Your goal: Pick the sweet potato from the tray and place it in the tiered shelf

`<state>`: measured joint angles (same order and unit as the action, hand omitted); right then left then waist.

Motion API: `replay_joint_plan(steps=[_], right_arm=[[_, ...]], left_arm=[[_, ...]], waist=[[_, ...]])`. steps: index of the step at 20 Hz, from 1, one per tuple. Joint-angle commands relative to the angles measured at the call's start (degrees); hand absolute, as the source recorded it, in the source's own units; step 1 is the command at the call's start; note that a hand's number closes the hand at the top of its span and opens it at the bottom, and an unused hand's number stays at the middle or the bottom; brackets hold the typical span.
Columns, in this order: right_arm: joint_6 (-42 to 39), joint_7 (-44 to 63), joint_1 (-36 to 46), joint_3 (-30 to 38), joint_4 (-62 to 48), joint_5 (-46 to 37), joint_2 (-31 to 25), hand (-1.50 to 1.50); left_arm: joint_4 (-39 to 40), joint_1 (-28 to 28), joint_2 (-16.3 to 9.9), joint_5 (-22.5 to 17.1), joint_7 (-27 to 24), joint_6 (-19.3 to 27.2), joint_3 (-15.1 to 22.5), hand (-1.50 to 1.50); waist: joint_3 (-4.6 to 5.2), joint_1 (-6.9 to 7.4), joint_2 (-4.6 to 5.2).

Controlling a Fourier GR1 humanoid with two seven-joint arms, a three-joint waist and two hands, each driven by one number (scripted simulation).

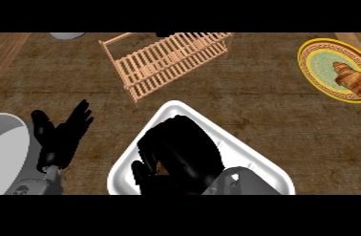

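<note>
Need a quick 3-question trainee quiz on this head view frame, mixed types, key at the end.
1. True or false: the right hand is over the white tray.
2. Which hand rests open at the lower left, fingers up?
3. Multiple choice: the wooden tiered shelf lies A) beyond the tray, B) on the yellow plate, C) under the left hand.

Key: 1 true; 2 the left hand; 3 A. The sweet potato is hidden beneath the right hand, so the grasp cannot be confirmed.

No legible text, label, brand, number or sign on any surface in view.
</note>
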<state>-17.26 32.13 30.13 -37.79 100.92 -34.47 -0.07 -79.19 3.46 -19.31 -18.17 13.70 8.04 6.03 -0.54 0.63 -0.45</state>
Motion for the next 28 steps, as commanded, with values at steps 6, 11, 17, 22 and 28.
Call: replay_joint_plan(steps=[6,11,17,22,28], right_arm=[[-7.9,16.1,17.4,18.5,13.9,11.0,0.1,1.5],[-6.7,17.7,30.5,26.7,4.9,12.2,0.1,1.5],[-8.2,18.0,40.8,37.0,-6.3,14.5,-2.5,1.5],[-8.3,14.5,50.2,44.5,-17.2,16.3,-7.8,1.5],[-6.3,5.1,55.4,45.2,-31.1,14.3,-10.1,1.5]], left_arm=[[-0.2,-2.4,1.4,1.6,1.6,0.7,1.1,0.0],[3.4,0.2,3.0,2.3,-0.5,0.4,0.4,0.0],[3.8,0.5,1.5,1.6,0.3,-2.0,-0.9,0.0],[1.9,0.8,2.0,1.2,2.7,-1.8,-1.0,0.0],[6.3,3.0,1.9,2.6,0.4,-2.1,-2.8,0.0]], waist=[[0.57,-0.6,0.2],[0.61,-0.23,0.48],[0.61,-0.09,0.59],[0.6,0.07,0.62],[0.63,0.07,0.81]])
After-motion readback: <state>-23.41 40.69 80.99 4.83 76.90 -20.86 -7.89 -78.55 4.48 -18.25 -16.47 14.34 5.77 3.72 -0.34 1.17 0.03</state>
